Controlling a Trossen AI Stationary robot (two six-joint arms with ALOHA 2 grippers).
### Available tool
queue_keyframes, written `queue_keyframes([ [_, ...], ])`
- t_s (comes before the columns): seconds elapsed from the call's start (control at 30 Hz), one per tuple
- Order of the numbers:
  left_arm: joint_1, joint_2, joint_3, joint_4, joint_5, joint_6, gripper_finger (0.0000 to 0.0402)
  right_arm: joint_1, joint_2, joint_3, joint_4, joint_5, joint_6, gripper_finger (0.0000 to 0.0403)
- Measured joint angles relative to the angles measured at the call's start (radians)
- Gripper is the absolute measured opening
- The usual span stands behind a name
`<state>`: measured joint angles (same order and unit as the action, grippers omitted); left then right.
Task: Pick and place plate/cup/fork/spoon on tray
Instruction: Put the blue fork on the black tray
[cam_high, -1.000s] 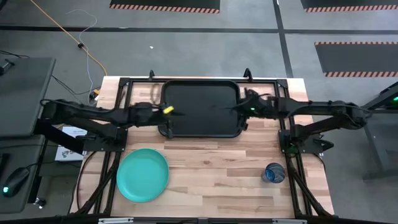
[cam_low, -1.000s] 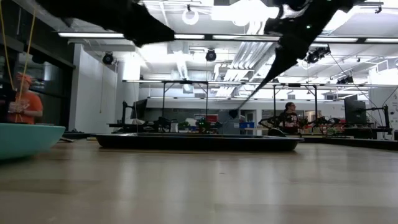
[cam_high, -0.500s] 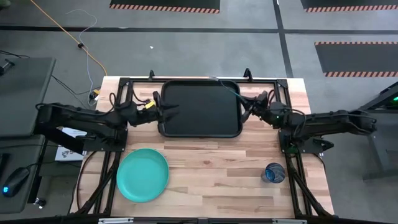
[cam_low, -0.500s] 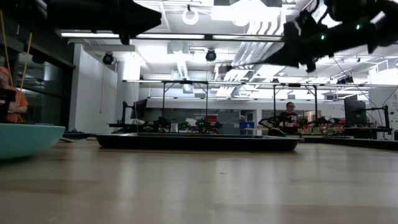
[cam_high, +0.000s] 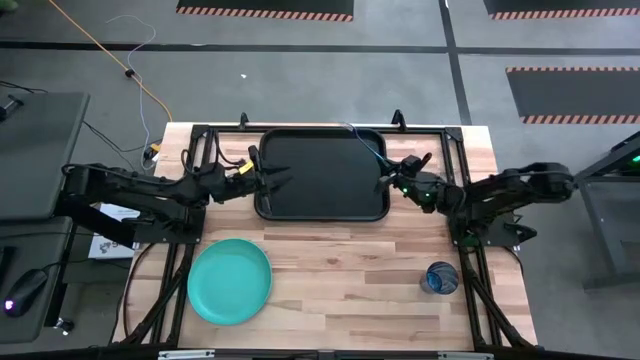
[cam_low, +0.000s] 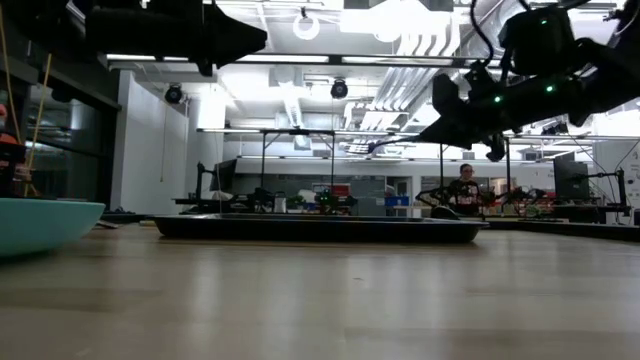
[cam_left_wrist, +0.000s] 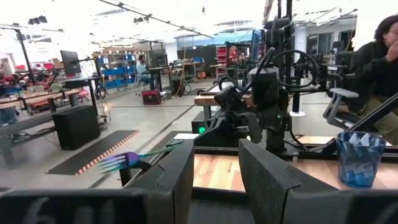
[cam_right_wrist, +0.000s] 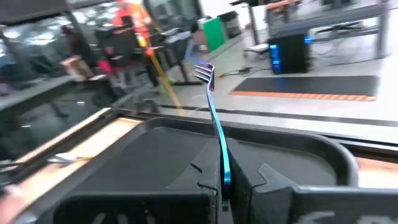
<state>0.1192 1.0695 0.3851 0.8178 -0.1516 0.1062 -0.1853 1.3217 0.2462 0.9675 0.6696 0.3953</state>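
Grey workshop floor surrounds the pale wooden worktop (cam_high: 340, 260), and the black tray (cam_high: 322, 175) lies at its far middle, flat and bare of dishes. Off the tray's right edge hovers the right tool (cam_high: 392, 178), its fingers clamped on a blue fork (cam_right_wrist: 216, 134) whose tines rise over the tray's far rim in the right wrist view; the same fork (cam_left_wrist: 127, 160) shows from the left wrist view, pointing sideways. Off the tray's left edge hangs the left tool (cam_high: 272, 180), its two fingers (cam_left_wrist: 264, 180) set apart with nothing between them. On the near side of the tray, toward the left corner of the worktop, sits the turquoise plate (cam_high: 229, 281). Toward the near right corner, well apart from the tray, stands the dark-blue cup (cam_high: 441, 278), upright.
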Motion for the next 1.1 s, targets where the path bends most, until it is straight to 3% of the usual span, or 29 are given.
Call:
queue_keyframes([
  [0.1,0.000,0.000,0.000,-0.004,0.000,0.000,0.0115,0.000,0.059,0.015,0.000,0.056,0.006,0.0000],
  [0.33,0.000,0.000,0.000,-0.014,0.000,0.000,0.0115,0.002,0.128,0.017,-0.007,0.062,0.027,0.0000],
  [1.1,-0.002,0.001,0.000,-0.044,0.014,-0.024,0.0115,0.002,0.132,0.017,-0.014,0.083,0.026,0.0000],
])
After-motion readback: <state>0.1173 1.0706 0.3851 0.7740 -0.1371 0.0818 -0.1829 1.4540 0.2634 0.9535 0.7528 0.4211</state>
